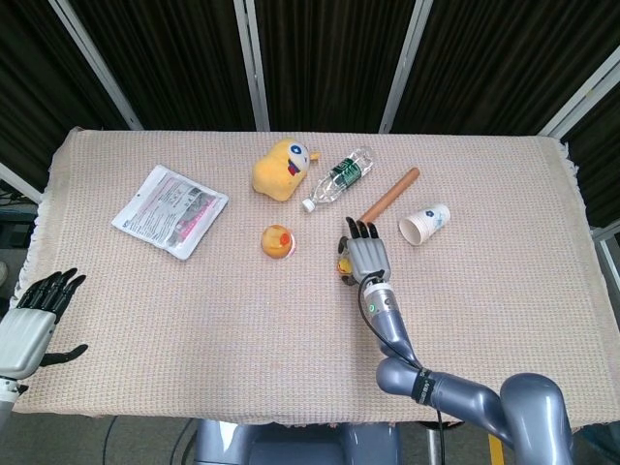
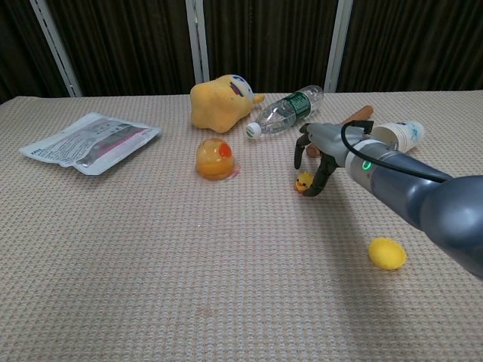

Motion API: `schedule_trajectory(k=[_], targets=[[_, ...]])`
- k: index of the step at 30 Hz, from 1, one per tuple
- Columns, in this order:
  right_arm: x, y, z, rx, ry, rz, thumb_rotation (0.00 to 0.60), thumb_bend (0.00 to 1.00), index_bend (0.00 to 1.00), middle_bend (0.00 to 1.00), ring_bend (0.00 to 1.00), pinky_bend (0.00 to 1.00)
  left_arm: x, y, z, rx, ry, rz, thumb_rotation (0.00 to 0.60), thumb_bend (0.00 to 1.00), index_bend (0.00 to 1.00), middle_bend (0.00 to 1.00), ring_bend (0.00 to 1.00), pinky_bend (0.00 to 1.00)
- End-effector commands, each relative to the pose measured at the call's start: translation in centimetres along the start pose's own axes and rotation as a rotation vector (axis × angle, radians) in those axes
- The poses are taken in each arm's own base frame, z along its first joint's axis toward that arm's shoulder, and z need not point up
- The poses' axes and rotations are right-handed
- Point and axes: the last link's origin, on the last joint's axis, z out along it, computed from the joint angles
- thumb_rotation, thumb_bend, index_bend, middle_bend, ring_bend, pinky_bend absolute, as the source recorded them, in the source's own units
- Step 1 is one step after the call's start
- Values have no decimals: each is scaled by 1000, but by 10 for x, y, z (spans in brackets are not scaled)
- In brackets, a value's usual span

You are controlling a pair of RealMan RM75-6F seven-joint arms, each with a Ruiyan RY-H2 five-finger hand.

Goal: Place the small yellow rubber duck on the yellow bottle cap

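Note:
The small yellow rubber duck point(image 2: 303, 182) stands on the woven table cloth, mostly hidden under my hand in the head view point(image 1: 342, 264). My right hand point(image 2: 317, 153) point(image 1: 365, 255) arches over it, with the thumb point(image 2: 318, 186) down on the cloth just right of the duck and the fingers hanging above its left side. The duck still rests on the table and I see no firm pinch. The yellow bottle cap point(image 2: 387, 253) lies nearer the front right, below my right forearm; the head view hides it. My left hand point(image 1: 34, 318) hangs open at the front left edge.
Behind the duck lie a clear water bottle point(image 2: 287, 111), a wooden stick point(image 1: 387, 197) and a tipped paper cup point(image 2: 400, 133). A yellow plush toy point(image 2: 223, 102), an orange-yellow dome toy point(image 2: 215, 158) and a foil packet point(image 2: 90, 141) sit to the left.

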Motion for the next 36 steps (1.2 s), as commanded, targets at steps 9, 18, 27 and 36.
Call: schedule_trajectory(k=[9, 18, 27, 36], targets=[[-3, 4, 4, -9, -13, -3, 600, 134, 518, 0, 0, 0, 0, 0, 0, -3, -2, -6, 600, 0, 0, 0, 0, 106], [-3, 5, 5, -12, -15, 1, 600, 134, 540, 0, 0, 0, 0, 1, 1, -7, -5, -10, 600, 0, 0, 0, 0, 107], [3, 11, 5, -12, 1, -7, 600, 133, 560, 0, 0, 0, 0, 1, 1, -12, -10, -13, 600, 0, 0, 0, 0, 107], [25, 27, -12, -1, 69, -24, 600, 133, 560, 0, 0, 0, 1, 0, 0, -16, -1, -4, 600, 0, 0, 0, 0, 107]])
